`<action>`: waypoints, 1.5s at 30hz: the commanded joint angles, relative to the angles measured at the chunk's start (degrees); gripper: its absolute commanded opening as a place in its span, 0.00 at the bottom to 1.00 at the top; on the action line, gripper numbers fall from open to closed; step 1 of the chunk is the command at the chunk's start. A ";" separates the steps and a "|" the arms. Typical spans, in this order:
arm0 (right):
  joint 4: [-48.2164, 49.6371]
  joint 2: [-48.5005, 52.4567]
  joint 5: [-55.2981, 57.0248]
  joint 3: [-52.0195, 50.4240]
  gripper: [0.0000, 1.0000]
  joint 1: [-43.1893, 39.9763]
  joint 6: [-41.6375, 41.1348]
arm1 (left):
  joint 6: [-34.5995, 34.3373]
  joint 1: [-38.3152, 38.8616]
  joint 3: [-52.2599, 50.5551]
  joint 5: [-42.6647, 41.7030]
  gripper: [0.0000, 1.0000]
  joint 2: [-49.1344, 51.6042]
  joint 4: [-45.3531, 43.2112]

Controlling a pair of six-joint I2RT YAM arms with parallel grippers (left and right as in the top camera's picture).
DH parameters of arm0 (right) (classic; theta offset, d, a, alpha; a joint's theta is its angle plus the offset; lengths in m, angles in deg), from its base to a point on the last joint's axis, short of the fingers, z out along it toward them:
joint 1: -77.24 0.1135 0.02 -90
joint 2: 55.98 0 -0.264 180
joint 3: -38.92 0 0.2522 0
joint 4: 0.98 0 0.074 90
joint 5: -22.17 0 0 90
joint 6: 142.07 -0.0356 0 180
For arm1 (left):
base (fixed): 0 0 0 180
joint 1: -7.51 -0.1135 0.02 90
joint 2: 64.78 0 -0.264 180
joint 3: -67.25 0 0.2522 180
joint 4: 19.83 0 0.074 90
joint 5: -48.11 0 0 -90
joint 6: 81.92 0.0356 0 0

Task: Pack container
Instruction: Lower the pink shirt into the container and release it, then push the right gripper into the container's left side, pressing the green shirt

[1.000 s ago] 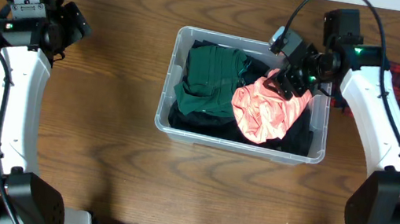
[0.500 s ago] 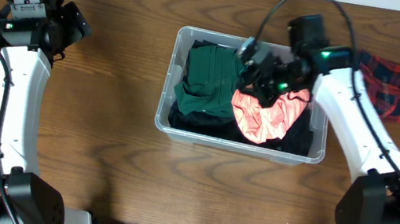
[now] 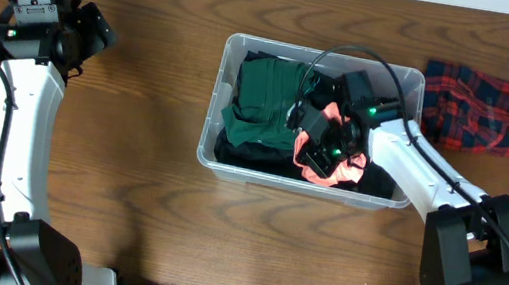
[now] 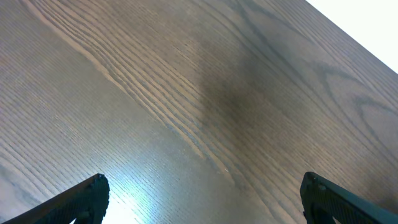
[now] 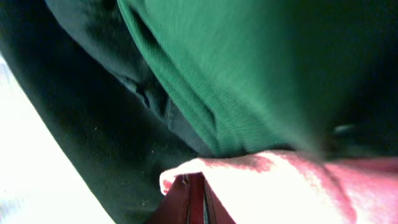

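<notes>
Right gripper [image 3: 318,156] is down inside the container [image 3: 208,126], jaws nearly together, apparently pinching the pink garment [image 3: 333,173]; the wrist view is too blurred to be sure. Left gripper [image 4: 205,194] has jaws spread wide, holding nothing, over the bare wooden table [image 3: 125,194] at far left. The container sits mid-table. Inside: one green garment [image 3: 267,94] at left, one pink garment at near right, and black cloth [image 3: 243,151] beneath, count unclear. One red-navy plaid cloth [image 3: 492,112] lies on the table just right of the container.
</notes>
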 commanded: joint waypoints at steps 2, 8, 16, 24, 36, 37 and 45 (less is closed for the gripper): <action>-0.28 -0.11 0.79 0.13 0.08 0.17 -3.65 | 0.07 -0.20 0.46 0.90 0.98 0.02 0.11; -4.44 -0.15 -3.21 8.96 0.10 0.15 -8.66 | 0.07 -0.20 0.46 0.90 0.98 0.02 0.11; -15.78 -0.17 0.42 19.52 0.19 0.04 -10.23 | 0.07 -0.20 0.46 0.90 0.98 0.02 0.11; -17.90 -0.15 13.92 19.17 0.01 -1.79 -16.39 | 0.07 -0.20 0.46 0.90 0.98 0.02 0.11; -9.20 -0.15 15.74 7.63 0.01 -2.82 -19.74 | 0.07 -0.20 0.46 0.90 0.98 0.02 0.11; -8.07 -0.15 15.74 6.16 0.01 -2.78 -20.13 | 0.07 -0.20 0.46 0.90 0.98 0.02 0.11; -5.38 -0.42 15.72 1.01 0.01 -2.97 -21.16 | 0.07 -0.20 0.46 0.90 0.98 0.02 0.11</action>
